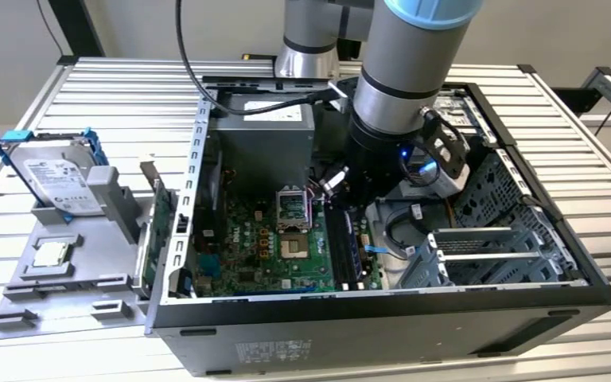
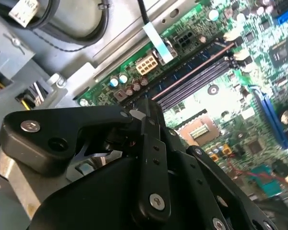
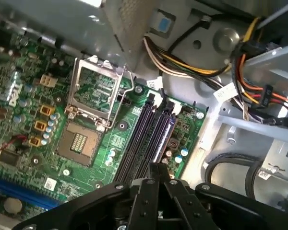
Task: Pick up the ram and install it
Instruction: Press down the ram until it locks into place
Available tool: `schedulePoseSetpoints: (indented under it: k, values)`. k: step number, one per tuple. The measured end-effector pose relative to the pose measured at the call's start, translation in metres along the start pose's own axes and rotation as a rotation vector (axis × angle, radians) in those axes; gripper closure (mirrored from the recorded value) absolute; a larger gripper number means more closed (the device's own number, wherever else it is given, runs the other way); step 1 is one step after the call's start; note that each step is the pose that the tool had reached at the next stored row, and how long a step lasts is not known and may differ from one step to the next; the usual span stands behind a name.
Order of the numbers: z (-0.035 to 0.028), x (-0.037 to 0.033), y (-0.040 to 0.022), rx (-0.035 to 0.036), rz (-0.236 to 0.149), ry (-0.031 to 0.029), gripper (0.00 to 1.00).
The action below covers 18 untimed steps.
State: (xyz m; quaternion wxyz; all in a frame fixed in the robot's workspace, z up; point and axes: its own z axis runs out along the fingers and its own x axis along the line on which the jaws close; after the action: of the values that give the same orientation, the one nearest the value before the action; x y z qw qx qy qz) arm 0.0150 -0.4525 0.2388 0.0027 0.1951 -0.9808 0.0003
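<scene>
Hovering pincer (image 3: 156,167) above memory slots (image 3: 151,132)

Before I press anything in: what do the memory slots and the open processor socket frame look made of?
Memory slots: apparently black moulded plastic, matte, with pale end latches. Processor socket frame: looks like bare stamped metal, silvery and shiny, hinged open above the socket.

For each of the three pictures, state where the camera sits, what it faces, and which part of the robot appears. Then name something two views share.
Exterior view: off the arm, above, facing the open computer case; arm shows.
First wrist view: on the arm, facing the motherboard; pincer shows.
Second wrist view: on the arm, facing the memory slots; pincer shows.
Shared: both wrist views show the memory slots.
</scene>
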Motion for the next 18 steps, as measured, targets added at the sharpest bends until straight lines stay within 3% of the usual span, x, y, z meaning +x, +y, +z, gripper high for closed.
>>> schedulePoseSetpoints:
  k: [18]
  values:
    - [0.0,0.0,0.0,0.0017,-0.3,0.0001,1.0]
